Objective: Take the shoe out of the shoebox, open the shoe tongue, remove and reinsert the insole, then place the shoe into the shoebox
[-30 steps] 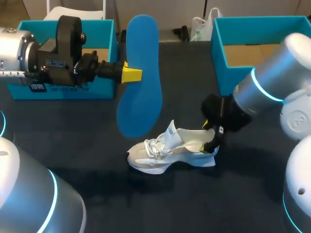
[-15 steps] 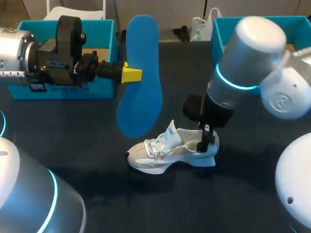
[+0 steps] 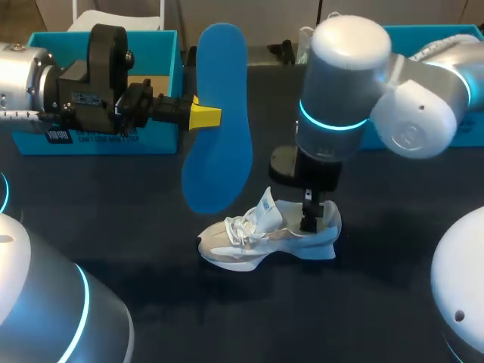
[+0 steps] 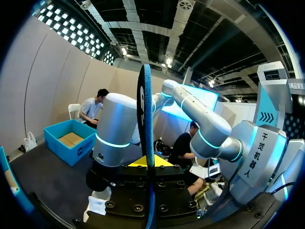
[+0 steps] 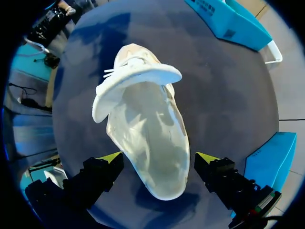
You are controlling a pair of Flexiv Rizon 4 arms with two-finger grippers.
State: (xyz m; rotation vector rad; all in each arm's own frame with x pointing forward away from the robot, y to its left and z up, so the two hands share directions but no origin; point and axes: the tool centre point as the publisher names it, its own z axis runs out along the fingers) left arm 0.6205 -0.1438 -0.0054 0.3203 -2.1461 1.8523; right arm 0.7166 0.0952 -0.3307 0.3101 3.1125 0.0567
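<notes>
The white sneaker [image 3: 249,238] stood sole-down on the dark table [image 3: 113,204], between the two teal shoeboxes' sides. Its long axis ran across the table, toe toward the left arm's side, heel toward the right, tongue lifted. The right gripper [image 5: 159,160] hung directly over the heel with its yellow-tipped fingers spread to either side of it, while the left gripper [image 3: 206,115] was clamped on one long edge of the blue insole [image 3: 219,144], held in the air with its long axis roughly upright and its broader end down toward the sneaker's laces.
</notes>
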